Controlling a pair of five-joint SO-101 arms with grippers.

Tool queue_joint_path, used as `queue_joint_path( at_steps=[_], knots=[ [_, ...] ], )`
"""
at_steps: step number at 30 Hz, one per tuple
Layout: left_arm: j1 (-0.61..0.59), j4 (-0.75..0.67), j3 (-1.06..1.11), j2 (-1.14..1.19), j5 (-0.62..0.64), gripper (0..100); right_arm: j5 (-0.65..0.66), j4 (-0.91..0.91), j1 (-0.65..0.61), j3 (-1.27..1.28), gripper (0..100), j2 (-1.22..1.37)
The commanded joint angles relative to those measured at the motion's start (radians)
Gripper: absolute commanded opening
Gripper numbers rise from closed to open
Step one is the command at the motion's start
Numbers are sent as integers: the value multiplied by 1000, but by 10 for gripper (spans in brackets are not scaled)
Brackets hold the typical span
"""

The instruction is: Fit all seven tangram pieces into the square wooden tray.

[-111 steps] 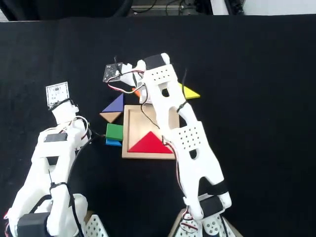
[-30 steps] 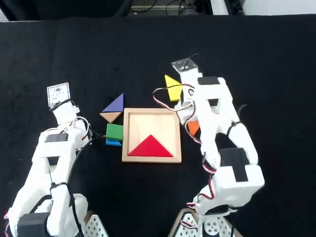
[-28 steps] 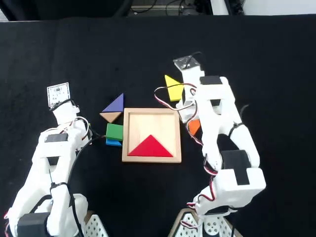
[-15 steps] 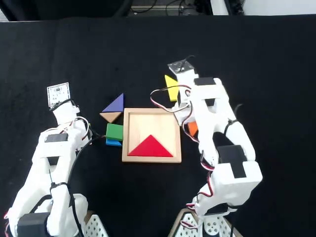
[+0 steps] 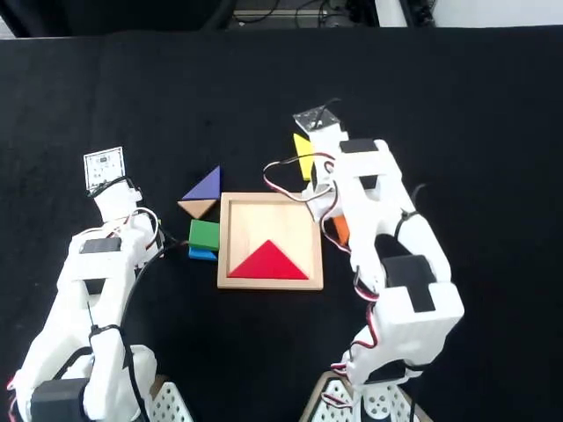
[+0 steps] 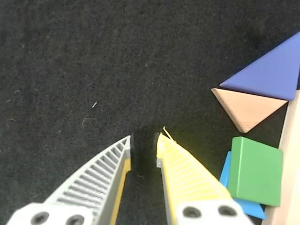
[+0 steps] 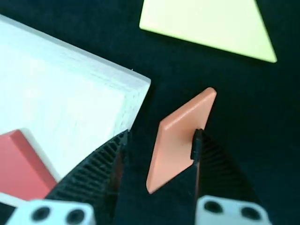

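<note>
Straddling the orange wooden parallelogram piece (image 7: 180, 131) beside the square wooden tray (image 7: 117, 75), the right tool (image 7: 161, 135), jaws spread, may skew it on closing: one jaw touches first

A black, cloth-covered desk (image 5: 493, 105) spans the high view — behind its far edge lie dark cables (image 5: 299, 12) and a pale white surface (image 5: 497, 10) at the corner.

Your right gripper (image 7: 161, 136) stands with jaws apart astride the orange parallelogram (image 7: 180, 136). One finger meets the piece's edge and the other sits clear of it, over the wooden tray (image 7: 93, 75) near its corner. A red triangle (image 7: 23, 159) lies inside the tray, and a yellow triangle (image 7: 211, 23) lies apart on the black cloth (image 7: 281, 117).
</note>
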Motion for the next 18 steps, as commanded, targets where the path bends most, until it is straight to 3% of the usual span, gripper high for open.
queue_joint_path(
  at_steps=[1, 6, 10, 18],
  knots=[
    [8, -17, -18, -20, 11, 102, 8, -5, -5, -41, 201, 50],
    [8, -17, -18, -20, 11, 102, 11, -2, -3, -59, 190, 73],
    [8, -17, -18, -20, 11, 102, 101, 2, -6, -58, 88, 79],
    [8, -17, -18, -20, 11, 102, 115, 23, -2, -56, 79, 79]
  ],
)
